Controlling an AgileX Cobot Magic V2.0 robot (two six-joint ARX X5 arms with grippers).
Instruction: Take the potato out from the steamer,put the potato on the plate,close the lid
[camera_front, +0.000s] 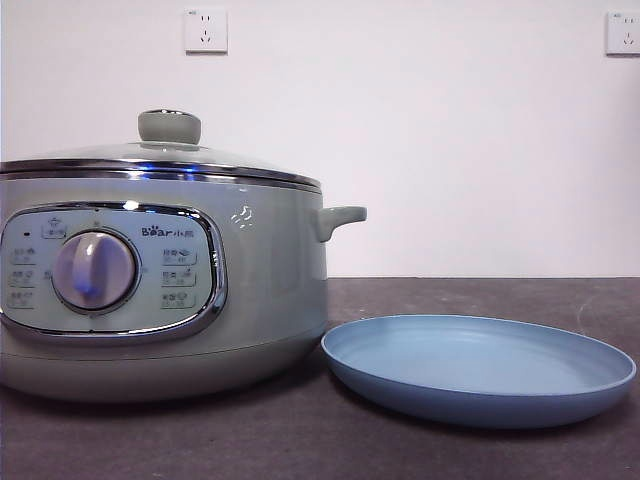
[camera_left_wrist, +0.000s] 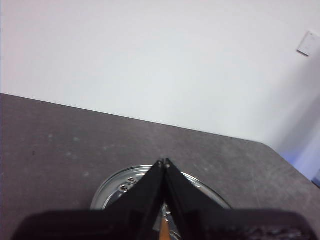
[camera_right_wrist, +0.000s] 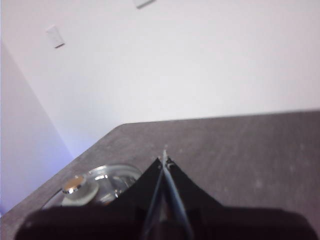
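- Left gripper (camera_left_wrist: 164, 162): hung above the table (camera_left_wrist: 60, 140), jaws pressed together to a point, nothing pinched.
- Beneath and just beyond those jaw tips: the glass lid (camera_left_wrist: 117, 187) with its chrome rim, partly hidden by the black jaws.
- Right gripper (camera_right_wrist: 164, 159): also raised over the table, jaws pressed together, nothing pinched.
- Off to one side of the right jaws and lower: the lid with its grey-green knob (camera_right_wrist: 79, 190) in plain sight.
- In the front view: lid (camera_front: 150, 155) seated on the steamer (camera_front: 260, 290), knob (camera_front: 169, 126) upright at the centre.
- Just beside the steamer, below its side handle (camera_front: 340, 218): the light-blue plate (camera_front: 480, 395), nothing on it, near edge of its rim almost at the steamer's base.
- Potato: not seen in any view; whether inside the steamer could not be told.
- Neither gripper seen in the front view.
- On the wall behind: two white sockets (camera_front: 205, 30).
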